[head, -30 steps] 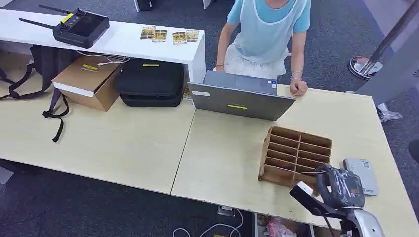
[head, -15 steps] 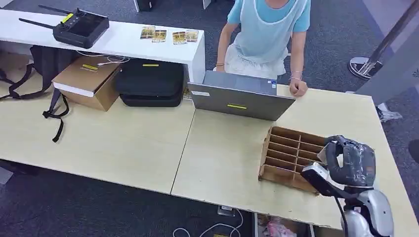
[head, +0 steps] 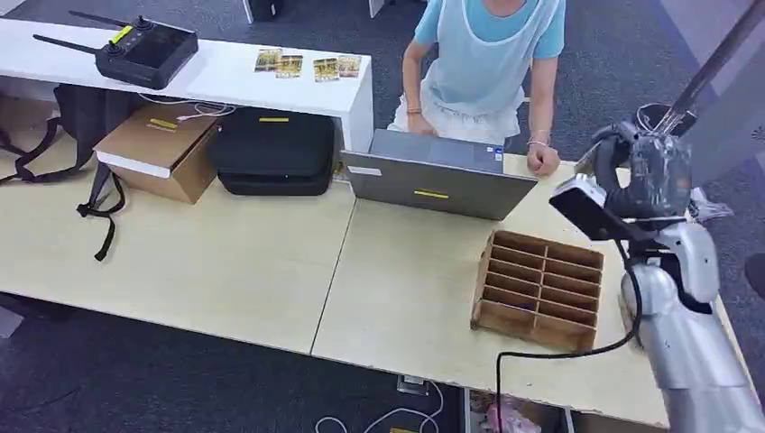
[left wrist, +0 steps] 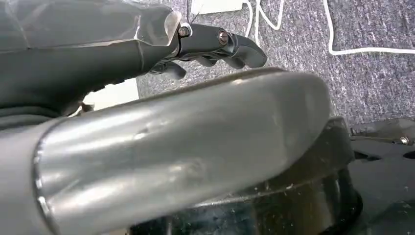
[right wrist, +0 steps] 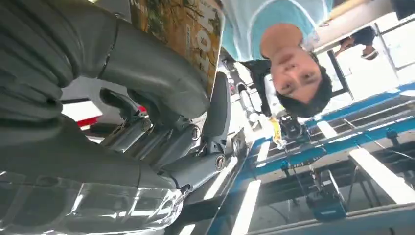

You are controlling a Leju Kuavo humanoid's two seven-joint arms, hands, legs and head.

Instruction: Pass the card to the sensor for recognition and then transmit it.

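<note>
My right hand (head: 642, 173) is raised above the table's right side, beyond the wooden slotted rack (head: 539, 289) and close to the person's forearm. In the right wrist view its thumb and fingers (right wrist: 161, 83) pinch a card (right wrist: 188, 27) printed in yellow and green, held up in front of the person (right wrist: 288, 58). My left hand (left wrist: 210, 44) hangs over grey carpet with its fingers slightly curved and nothing in them.
A person (head: 487, 63) sits behind a grey laptop (head: 437, 185), one hand on the table edge. A white shelf (head: 225, 77) carries several cards (head: 302, 63) and a black remote (head: 144, 50). A cardboard box (head: 158, 149), black case (head: 275, 149) and backpack straps lie at the left.
My right arm has lifted from low beside the rack near the table's front edge, up and away toward the person, carrying the card. The table's things have not moved.
</note>
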